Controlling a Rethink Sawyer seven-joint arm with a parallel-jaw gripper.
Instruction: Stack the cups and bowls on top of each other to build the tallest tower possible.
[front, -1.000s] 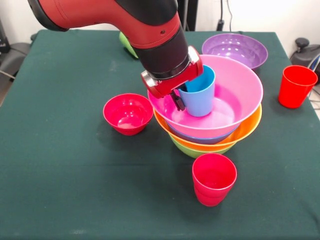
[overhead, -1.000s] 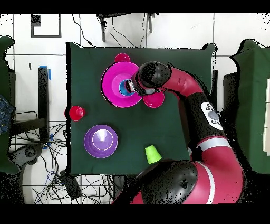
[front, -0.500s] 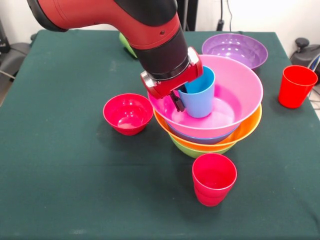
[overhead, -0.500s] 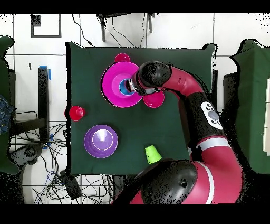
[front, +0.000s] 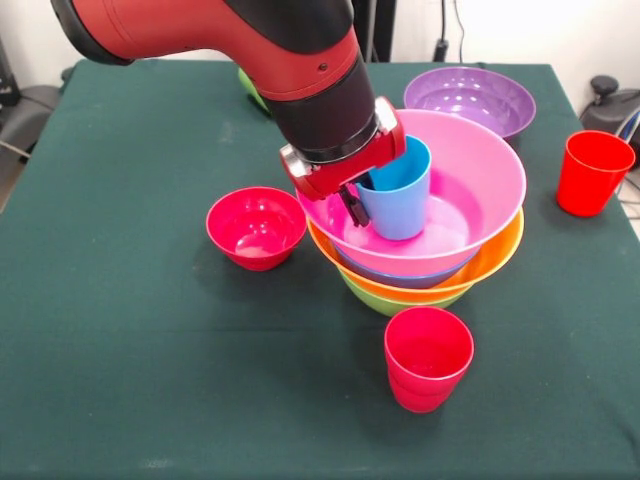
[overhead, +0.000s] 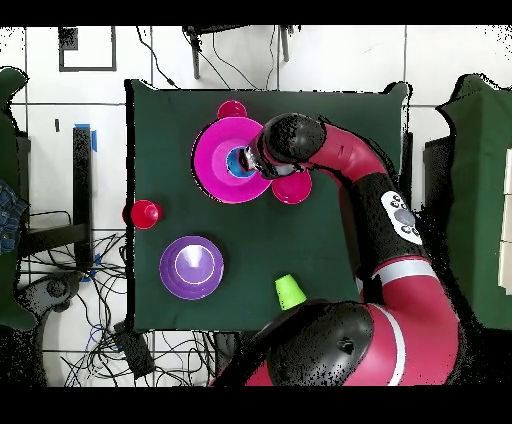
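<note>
Inside the pink bowl (front: 470, 190) topping the tower (front: 420, 275), we see the sky blue cup (front: 398, 195) standing upright, mouth up, long axis vertical. Versus a second ago, we see the gripper (front: 352, 205) shifted barely up and left, cup shifted slightly down, bowls unmoved. One dark finger (front: 352, 208) sits on the cup's outer wall on the small red bowl (front: 256, 226) side with the rim under the wrist; the gripper is closed.
</note>
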